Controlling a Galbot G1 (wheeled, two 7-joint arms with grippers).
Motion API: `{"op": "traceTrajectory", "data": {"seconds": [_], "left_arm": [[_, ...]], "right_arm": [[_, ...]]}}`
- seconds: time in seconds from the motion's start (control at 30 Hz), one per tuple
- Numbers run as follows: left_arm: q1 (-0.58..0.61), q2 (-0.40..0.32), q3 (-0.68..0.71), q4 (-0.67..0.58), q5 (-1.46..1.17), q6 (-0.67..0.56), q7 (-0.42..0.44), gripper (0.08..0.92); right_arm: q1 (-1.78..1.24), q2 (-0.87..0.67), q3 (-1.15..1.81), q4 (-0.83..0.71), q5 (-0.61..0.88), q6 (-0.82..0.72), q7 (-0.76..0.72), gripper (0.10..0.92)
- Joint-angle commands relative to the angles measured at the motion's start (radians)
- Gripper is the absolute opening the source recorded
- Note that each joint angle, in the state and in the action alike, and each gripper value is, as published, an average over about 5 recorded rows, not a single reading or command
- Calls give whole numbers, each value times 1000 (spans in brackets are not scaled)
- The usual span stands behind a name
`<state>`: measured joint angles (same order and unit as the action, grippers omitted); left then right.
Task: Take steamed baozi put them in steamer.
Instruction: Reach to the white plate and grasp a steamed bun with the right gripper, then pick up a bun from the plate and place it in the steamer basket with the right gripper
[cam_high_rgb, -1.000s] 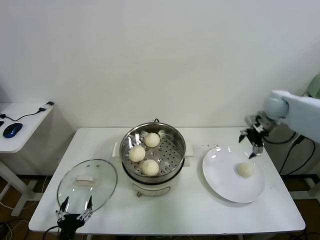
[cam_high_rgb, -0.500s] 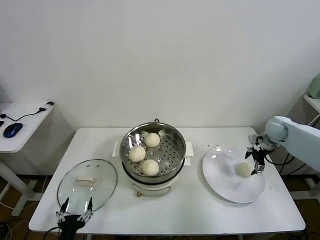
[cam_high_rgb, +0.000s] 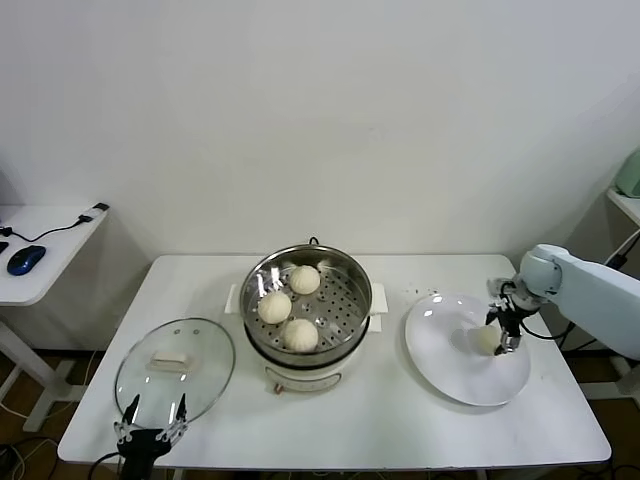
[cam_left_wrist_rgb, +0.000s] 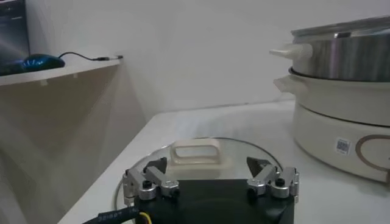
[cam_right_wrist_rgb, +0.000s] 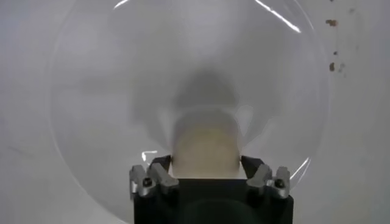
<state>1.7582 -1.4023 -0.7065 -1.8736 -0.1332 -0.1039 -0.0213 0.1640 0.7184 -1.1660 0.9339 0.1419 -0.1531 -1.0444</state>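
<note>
Three steamed baozi (cam_high_rgb: 290, 306) sit on the perforated tray of my steamer (cam_high_rgb: 345, 312) at the middle of the white surface (cam_high_rgb: 400, 420), and the fourth baozi (cam_high_rgb: 487, 339) lies on the white plate (cam_high_rgb: 450, 375) to the right, the last one left to carry over. My right gripper (cam_high_rgb: 503, 333) is down on the plate at that bun; in the right wrist view the bun (cam_right_wrist_rgb: 205, 146) fills the gap between the jaws, which stand on either side of it still open, and it rests on the plate and is not yet lifted. My left gripper (cam_high_rgb: 150, 432) waits at the near-left edge of the surface, jaws wide and holding nothing, just beside the glass lid (cam_high_rgb: 175, 368) that lies flat to the left of the steamer. By my reckoning the job is three steps from done: one lift, one carry to the free part of the tray, one release.
</note>
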Motion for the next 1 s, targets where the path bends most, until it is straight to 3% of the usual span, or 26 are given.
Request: {"op": "traceTrajectory", "data": {"seconds": [0.03,0.17,0.33,0.6,0.8,1.0], "left_arm": [[0,1,0,0,0,1,0,823],[1,2,1,-5,0,1,0,823],[3,2,3,-14,1,3,0,823],[6,7,5,-31,-2,5,0,823],[7,10,8,-44,-5,6,0,823],[5,12,7,-55,-8,6,-2,823]], "right_arm": [[31,-13,-16,28,23,-20,4,678],[200,-42,-158,115,140,-48,7,655],[560,-38,-453,282,388,-88,13,653],[997,153,-668,502,777,-173,40,653],[1024,351,-609,537,922,-247,109,653],[896,518,-567,502,934,-302,191,653]]}}
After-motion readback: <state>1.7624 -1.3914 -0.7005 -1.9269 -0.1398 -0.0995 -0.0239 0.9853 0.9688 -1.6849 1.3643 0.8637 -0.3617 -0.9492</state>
